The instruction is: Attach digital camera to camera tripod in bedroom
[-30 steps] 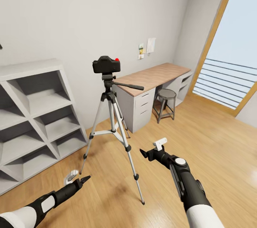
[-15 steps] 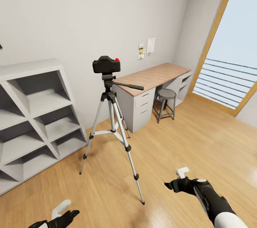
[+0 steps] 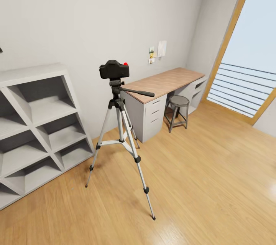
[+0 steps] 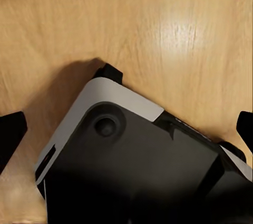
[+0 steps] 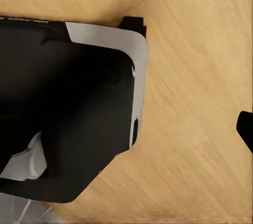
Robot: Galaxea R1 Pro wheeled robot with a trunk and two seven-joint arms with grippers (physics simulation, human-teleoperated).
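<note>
The black digital camera [image 3: 114, 70] with its red button sits on top of the camera tripod [image 3: 122, 129], which stands on the wood floor in front of the white wall. The tripod's pan handle [image 3: 140, 92] points right. My left gripper [image 4: 126, 129] hangs open over the floor, its two black fingertips [image 4: 9, 129] at opposite edges of the left wrist view, with nothing between them. My right gripper [image 5: 126, 129] also hangs over the floor. One of its fingertips [image 5: 245, 127] shows at the picture's edge, set wide as when open, and holds nothing.
White cube shelves [image 3: 42, 122] stand left of the tripod. A wood-topped desk [image 3: 165, 81] with drawers and a round stool [image 3: 178, 103] stand to the right, and a large wood-framed window [image 3: 245, 83] beyond. Under both wrists lies my own black and grey base [image 4: 132, 171].
Both arms have dropped down and out of the head view. The camera and tripod have not moved.
</note>
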